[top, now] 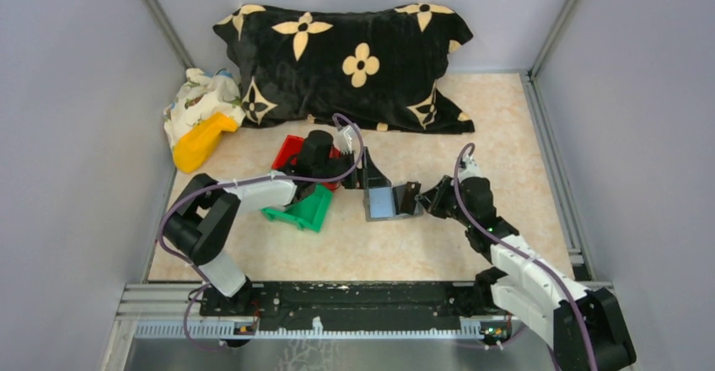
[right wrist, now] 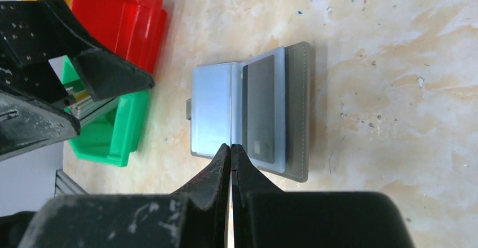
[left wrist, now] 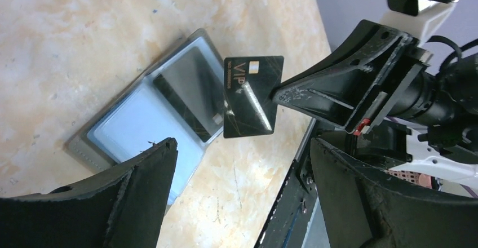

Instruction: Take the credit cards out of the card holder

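Observation:
The card holder [top: 388, 203] lies open on the table, its blue-grey inner face up. It also shows in the left wrist view [left wrist: 141, 118] and the right wrist view [right wrist: 211, 110]. A dark card [right wrist: 259, 110] sits in its right-hand sleeve. My right gripper [top: 421, 196] is shut on the edge of a black VIP card [left wrist: 251, 97] and holds it just above the holder's edge. In the right wrist view the right gripper [right wrist: 231, 148] shows that card only edge-on. My left gripper [top: 369, 174] is open and empty, hovering over the holder's far-left side; it also shows in its own view [left wrist: 242, 146].
A red bin [top: 291, 150] and a green bin [top: 305, 210] sit left of the holder, under the left arm. A black flowered pillow [top: 354, 63] lies at the back. A patterned cloth [top: 201, 99] and a yellow object [top: 201, 142] lie at the back left.

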You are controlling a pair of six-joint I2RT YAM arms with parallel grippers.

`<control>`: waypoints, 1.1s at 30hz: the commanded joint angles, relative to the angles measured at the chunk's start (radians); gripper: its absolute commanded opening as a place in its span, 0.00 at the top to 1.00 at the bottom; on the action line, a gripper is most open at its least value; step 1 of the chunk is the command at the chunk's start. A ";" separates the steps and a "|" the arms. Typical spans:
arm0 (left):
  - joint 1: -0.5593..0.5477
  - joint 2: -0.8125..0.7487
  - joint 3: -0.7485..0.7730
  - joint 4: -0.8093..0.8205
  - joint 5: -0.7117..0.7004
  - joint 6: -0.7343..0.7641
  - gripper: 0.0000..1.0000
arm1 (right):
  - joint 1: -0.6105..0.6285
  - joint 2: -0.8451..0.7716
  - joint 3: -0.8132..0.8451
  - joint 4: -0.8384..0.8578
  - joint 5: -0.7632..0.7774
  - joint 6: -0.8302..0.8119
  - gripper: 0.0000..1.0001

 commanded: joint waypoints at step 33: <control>-0.001 -0.136 -0.061 0.383 0.484 0.179 0.28 | -0.008 -0.173 0.037 0.224 -0.699 -0.077 1.00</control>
